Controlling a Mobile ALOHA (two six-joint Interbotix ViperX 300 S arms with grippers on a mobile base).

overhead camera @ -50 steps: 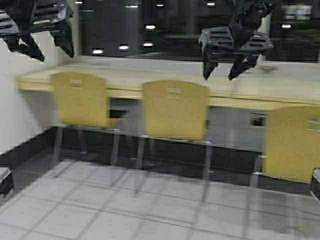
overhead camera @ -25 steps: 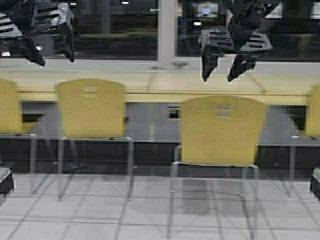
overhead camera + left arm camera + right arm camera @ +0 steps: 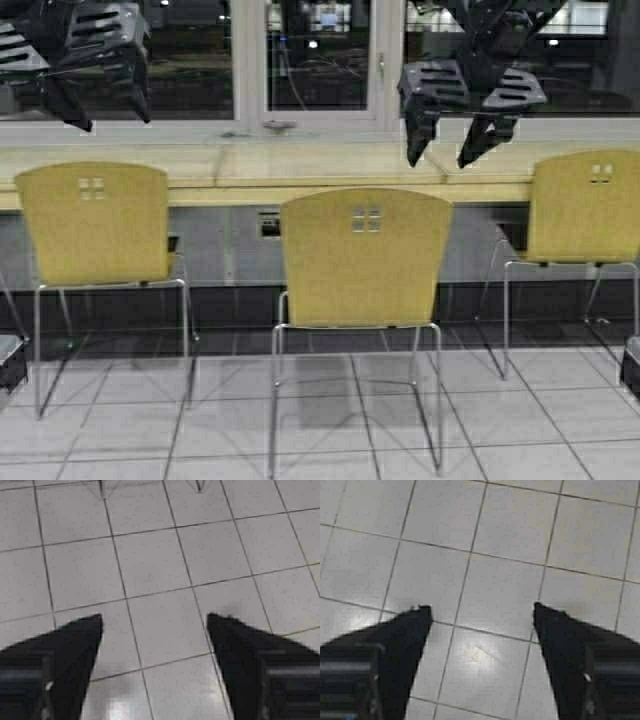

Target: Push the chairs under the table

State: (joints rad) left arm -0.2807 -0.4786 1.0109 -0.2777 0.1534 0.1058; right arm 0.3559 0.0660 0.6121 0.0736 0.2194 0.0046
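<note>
Three yellow-tan plywood chairs stand in front of the long beige table (image 3: 300, 165) under the windows. The middle chair (image 3: 365, 260) stands farthest out from the table, straight ahead of me. The left chair (image 3: 95, 225) and the right chair (image 3: 585, 210) sit closer to the table's front edge. My left gripper (image 3: 105, 110) hangs raised at upper left, open and empty, and in its wrist view (image 3: 155, 622) only floor tiles lie between the fingers. My right gripper (image 3: 445, 150) hangs raised at upper right, open and empty, over bare tiles in its wrist view (image 3: 481, 611).
Grey tiled floor (image 3: 330, 430) spreads between me and the chairs. A dark skirting wall (image 3: 230, 300) runs under the table. Windows (image 3: 315, 55) line the wall behind it. Thin chrome chair legs (image 3: 102, 487) show at the edge of the left wrist view.
The robot has turned or driven: the whole scene slid left across the high view. The table end and side wall are gone, and the pulled-out chair now stands centred ahead. Both arms kept their raised pose.
</note>
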